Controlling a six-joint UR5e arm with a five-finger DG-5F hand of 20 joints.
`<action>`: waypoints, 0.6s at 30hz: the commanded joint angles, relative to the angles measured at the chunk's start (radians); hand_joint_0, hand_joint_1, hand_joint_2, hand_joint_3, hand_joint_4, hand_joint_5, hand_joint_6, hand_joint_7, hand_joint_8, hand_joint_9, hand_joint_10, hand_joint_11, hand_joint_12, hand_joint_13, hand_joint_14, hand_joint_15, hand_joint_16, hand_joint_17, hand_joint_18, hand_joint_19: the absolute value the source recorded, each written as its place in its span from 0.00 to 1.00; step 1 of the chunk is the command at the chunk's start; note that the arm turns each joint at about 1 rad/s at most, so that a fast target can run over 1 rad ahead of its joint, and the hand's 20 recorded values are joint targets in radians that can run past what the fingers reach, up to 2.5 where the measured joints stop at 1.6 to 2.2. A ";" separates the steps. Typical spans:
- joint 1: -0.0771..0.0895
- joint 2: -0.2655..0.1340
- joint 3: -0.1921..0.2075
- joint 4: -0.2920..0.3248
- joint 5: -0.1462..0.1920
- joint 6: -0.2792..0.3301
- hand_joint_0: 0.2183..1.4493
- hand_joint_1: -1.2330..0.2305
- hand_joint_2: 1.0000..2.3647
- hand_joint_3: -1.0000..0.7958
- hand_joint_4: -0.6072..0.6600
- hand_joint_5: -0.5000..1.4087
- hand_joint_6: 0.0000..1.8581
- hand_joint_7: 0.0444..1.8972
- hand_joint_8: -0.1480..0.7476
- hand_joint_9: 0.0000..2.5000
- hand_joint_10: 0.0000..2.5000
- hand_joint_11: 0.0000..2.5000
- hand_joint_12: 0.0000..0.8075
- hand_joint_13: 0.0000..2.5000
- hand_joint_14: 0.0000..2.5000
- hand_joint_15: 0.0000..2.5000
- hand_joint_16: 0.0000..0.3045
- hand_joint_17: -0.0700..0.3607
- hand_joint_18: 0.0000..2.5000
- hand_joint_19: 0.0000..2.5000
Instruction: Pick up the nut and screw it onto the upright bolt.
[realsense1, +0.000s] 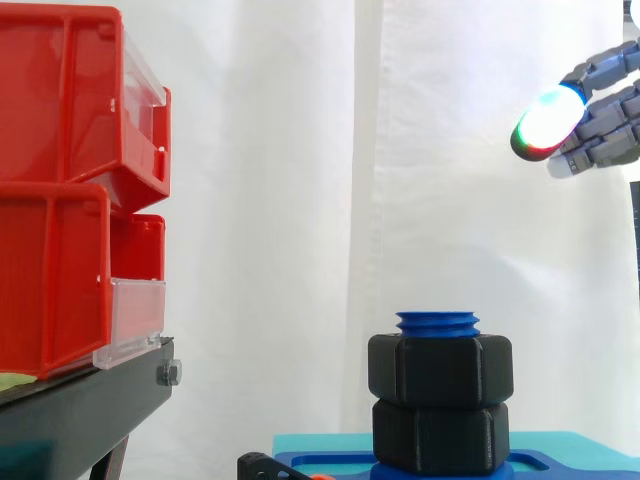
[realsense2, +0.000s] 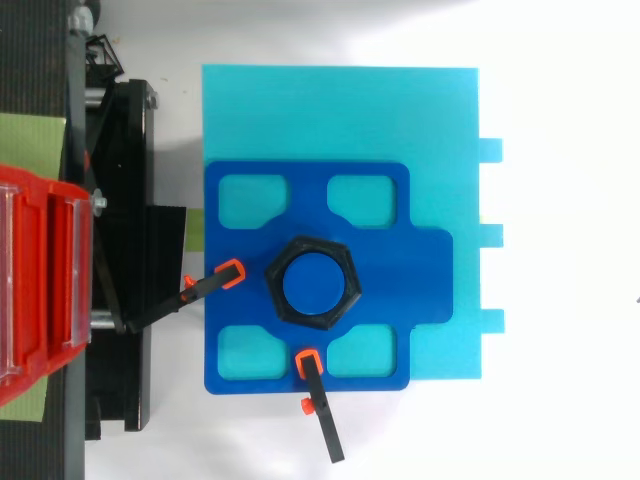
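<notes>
Hovering high right of the bolt (realsense1: 437, 322), the hand (realsense1: 605, 125): open or closed, I cannot tell; nut (realsense1: 440, 370) apparently threaded near the bolt's top.

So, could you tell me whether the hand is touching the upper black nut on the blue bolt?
Apart. The side view shows the hand high at the right edge, with bare curtain between it and the upper nut.

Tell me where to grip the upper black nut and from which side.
Probably pinch the upper nut across two opposite hex flats, coming down from above: the bolt stands upright, the flats face outward all round, and the lower nut sits directly beneath it.
</notes>
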 joint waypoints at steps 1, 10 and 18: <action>0.002 0.000 0.000 -0.021 0.030 0.217 0.23 0.54 0.00 0.28 0.57 0.13 0.27 0.33 0.40 0.01 0.00 0.00 0.42 0.00 0.00 0.00 0.15 0.40 0.00 0.00; 0.002 0.000 0.000 -0.070 0.030 0.163 0.22 0.52 0.00 0.28 0.55 0.13 0.27 0.33 0.40 0.01 0.00 0.00 0.42 0.00 0.00 0.00 0.16 0.41 0.00 0.00; 0.002 0.000 0.000 -0.072 0.030 0.157 0.20 0.51 0.00 0.28 0.55 0.14 0.27 0.37 0.39 0.00 0.00 0.00 0.42 0.00 0.00 0.00 0.16 0.41 0.00 0.00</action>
